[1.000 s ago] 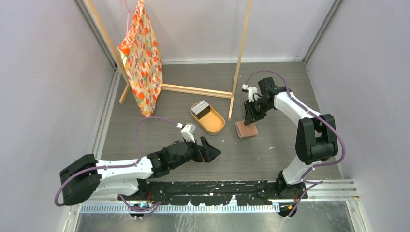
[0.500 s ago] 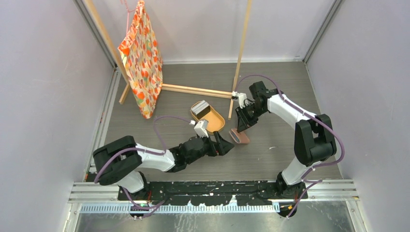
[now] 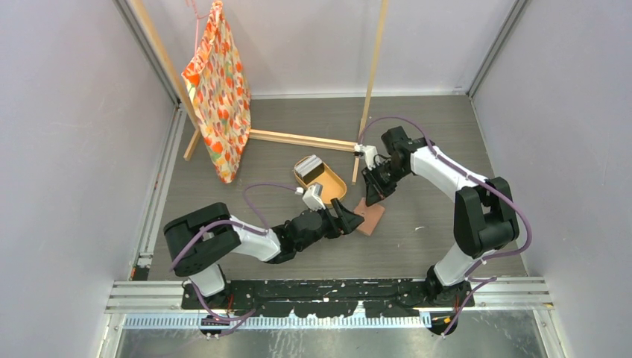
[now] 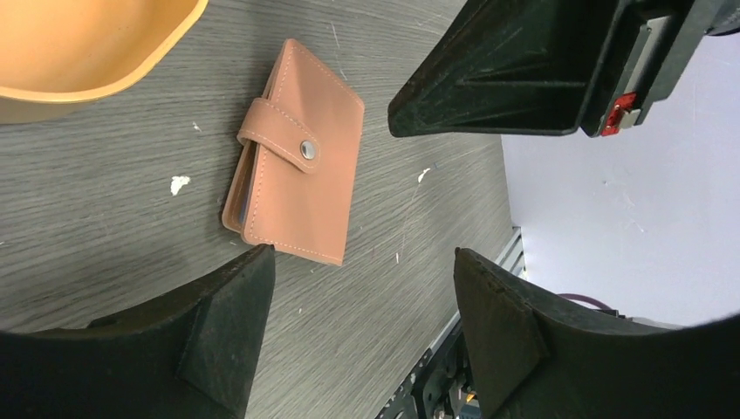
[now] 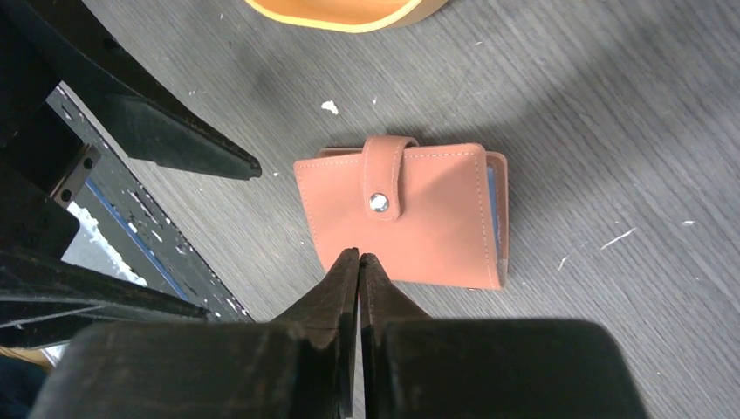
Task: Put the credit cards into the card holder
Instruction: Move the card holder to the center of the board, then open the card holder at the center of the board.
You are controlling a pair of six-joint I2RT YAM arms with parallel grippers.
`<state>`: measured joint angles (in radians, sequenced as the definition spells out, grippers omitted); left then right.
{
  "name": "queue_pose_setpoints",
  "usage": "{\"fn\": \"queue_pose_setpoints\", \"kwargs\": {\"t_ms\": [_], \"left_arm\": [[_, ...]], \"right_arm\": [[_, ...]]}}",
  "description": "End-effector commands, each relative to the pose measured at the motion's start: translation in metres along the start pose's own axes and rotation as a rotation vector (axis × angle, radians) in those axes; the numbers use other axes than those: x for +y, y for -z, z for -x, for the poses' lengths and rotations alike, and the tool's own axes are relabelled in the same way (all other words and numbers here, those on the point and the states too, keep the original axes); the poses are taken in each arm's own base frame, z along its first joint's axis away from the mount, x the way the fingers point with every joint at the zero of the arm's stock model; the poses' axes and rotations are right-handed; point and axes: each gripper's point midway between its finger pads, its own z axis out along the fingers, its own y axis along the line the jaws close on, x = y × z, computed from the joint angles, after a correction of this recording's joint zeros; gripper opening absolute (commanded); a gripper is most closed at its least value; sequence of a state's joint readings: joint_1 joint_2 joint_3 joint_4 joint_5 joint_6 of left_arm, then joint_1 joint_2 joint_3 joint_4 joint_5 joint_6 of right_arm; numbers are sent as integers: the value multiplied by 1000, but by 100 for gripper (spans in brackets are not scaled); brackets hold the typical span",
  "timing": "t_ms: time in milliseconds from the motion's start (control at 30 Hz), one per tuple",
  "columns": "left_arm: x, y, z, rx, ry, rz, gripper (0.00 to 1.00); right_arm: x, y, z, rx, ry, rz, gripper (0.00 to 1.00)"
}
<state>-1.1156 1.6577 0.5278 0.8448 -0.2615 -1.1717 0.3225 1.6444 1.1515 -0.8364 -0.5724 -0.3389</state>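
Salmon-brown leather card holder point(image 3: 370, 217) lies flat on the grey wood-grain table point(image 3: 432, 149), just right of centre in the top view. It sits just off the lower-right end of the oval tan tray point(image 3: 335, 197). It's folded shut with the snap tab fastened across the top face. A thin bluish edge shows at its open side in the right wrist view.

Left gripper point(image 3: 350, 221): jaws spread wide, nothing held. In the left wrist view the card holder sits in the upper-middle, just beyond the gap between the fingers point(image 4: 231, 332).

Right gripper point(image 3: 370, 195): jaws pressed together, nothing between them. In the right wrist view the tips hang at the card holder's lower edge; can't tell if they touch it.

Credit cards point(image 3: 308, 168): a grey and dark stack in the upper-left end of the tray, apart from both grippers.

Upper left of the top view: orange patterned bag point(image 3: 218, 86) hanging off a wooden rack point(image 3: 370, 89).
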Motion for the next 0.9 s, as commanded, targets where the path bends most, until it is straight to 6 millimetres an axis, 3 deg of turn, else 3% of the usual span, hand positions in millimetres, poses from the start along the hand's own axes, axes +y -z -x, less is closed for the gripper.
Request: {"fn": "queue_pose_setpoints", "kwargs": {"t_ms": [0, 100, 267, 467, 700, 867], "left_arm": [[-6, 5, 7, -20, 18, -4, 74], [4, 15, 4, 6, -9, 38, 72], [19, 35, 6, 21, -32, 109, 72], [28, 46, 9, 8, -7, 133, 72], [29, 46, 6, 20, -2, 133, 72], [29, 42, -1, 41, 19, 118, 71]], "right_arm": [[7, 0, -2, 29, 112, -14, 17], [7, -11, -3, 65, 145, -45, 36], [-2, -24, 4, 69, 136, -137, 46], [-8, -46, -3, 164, 188, -234, 47], [-19, -57, -15, 241, 234, -316, 46], [-21, -64, -21, 287, 270, -348, 35]]}}
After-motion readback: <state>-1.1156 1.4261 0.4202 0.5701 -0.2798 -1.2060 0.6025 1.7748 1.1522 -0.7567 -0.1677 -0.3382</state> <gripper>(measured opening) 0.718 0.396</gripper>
